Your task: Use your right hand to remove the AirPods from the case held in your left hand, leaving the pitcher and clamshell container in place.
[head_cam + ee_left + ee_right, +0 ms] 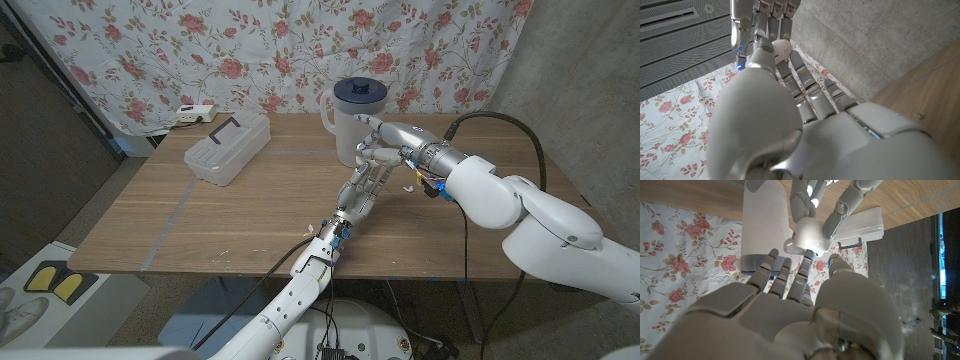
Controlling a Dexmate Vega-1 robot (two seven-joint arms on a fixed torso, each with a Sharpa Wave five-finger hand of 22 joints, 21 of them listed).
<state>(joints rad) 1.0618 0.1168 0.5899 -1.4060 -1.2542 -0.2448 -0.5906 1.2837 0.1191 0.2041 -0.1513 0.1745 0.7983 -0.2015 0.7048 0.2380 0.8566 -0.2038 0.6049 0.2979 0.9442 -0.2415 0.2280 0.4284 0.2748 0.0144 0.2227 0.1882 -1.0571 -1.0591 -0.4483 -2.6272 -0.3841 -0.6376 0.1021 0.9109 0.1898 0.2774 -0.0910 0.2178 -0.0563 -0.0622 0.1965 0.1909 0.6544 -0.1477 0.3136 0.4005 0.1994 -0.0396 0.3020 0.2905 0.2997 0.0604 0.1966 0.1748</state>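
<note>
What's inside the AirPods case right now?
I cannot tell. The right wrist view shows the white AirPods case gripped by the left hand, with the right hand reaching its underside. Its opening faces away, and fingers cover it in the head view.

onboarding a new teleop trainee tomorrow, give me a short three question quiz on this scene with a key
1. True or false: the pitcher has a red lid.
2. Multiple choice: the white AirPods case is held by A) the left robot hand, B) a person, C) nothing, it lies on the table.
3. Short answer: which container lies on the robot's left side of the table, with a dark handle on its lid?

Key
1. False: the lid is dark blue.
2. A: the left robot hand's fingers grip it, while the right robot hand reaches in with its fingertips at the case.
3. The clamshell container.
</note>
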